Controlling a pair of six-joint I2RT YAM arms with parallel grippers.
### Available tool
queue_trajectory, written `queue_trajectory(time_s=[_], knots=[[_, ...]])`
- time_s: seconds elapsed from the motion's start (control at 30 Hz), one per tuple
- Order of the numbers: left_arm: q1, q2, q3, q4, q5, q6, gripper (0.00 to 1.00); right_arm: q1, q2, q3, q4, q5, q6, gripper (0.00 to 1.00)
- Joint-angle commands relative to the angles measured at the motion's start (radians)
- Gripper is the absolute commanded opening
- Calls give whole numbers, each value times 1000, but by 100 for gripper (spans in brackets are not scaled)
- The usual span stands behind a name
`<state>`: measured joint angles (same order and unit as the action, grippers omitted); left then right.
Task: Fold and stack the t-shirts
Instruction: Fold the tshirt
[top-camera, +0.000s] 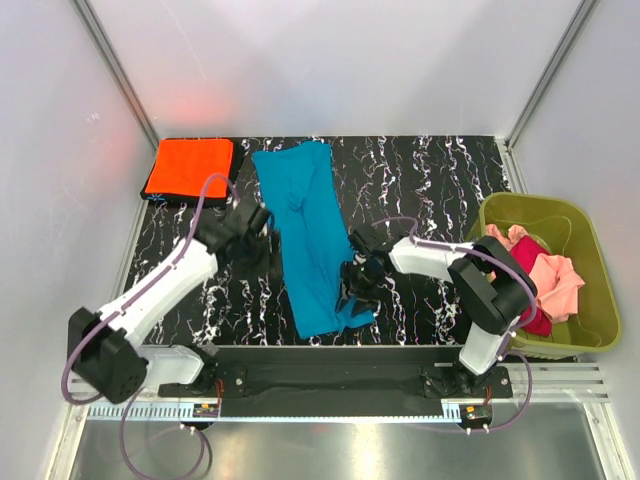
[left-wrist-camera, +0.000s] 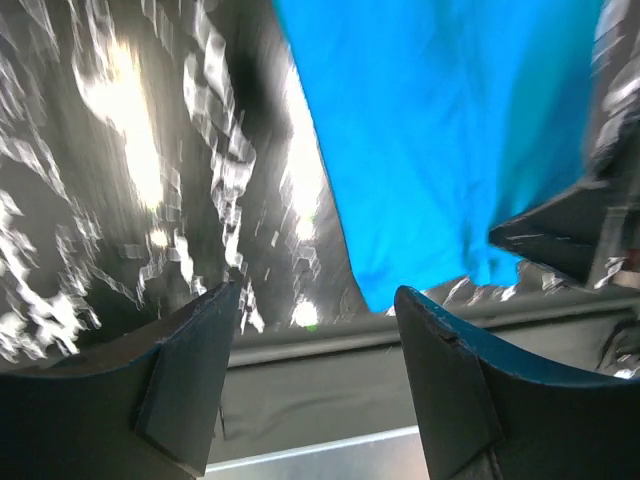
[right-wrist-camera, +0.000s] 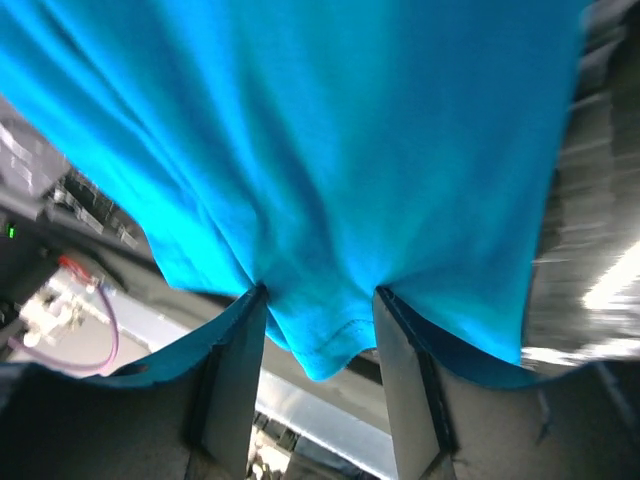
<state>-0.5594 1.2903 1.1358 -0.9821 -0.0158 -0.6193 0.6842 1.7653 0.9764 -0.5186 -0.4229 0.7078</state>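
Note:
A teal-blue t-shirt (top-camera: 305, 235) lies folded into a long strip down the middle of the black marbled table (top-camera: 430, 180). A folded bright orange t-shirt (top-camera: 190, 167) lies at the back left. Pink (top-camera: 550, 275) and magenta-red (top-camera: 535, 320) t-shirts lie crumpled in the bin. My left gripper (top-camera: 258, 232) is open and empty at the strip's left edge; its wrist view (left-wrist-camera: 318, 292) shows the teal-blue shirt (left-wrist-camera: 440, 130) ahead. My right gripper (top-camera: 355, 290) is at the strip's near right edge. Its jaws (right-wrist-camera: 320, 290) stand apart with the teal-blue hem (right-wrist-camera: 330, 340) between them.
An olive-green plastic bin (top-camera: 590, 250) stands at the right edge of the table. White walls enclose the table at the back and sides. A black rail (top-camera: 320, 375) with the arm bases runs along the near edge.

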Motion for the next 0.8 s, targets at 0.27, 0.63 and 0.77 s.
queue_trajectory(time_s=[0.27, 0.63, 0.77], knots=[[-66, -351, -444, 230, 211, -319, 70, 75, -243, 21, -162, 157, -63, 70], [-197, -299, -634, 413, 168, -618, 63, -72, -392, -215, -141, 76, -174, 69], [-214, -299, -702, 477, 152, -707, 56, -106, -347, -231, -112, 39, -183, 64]])
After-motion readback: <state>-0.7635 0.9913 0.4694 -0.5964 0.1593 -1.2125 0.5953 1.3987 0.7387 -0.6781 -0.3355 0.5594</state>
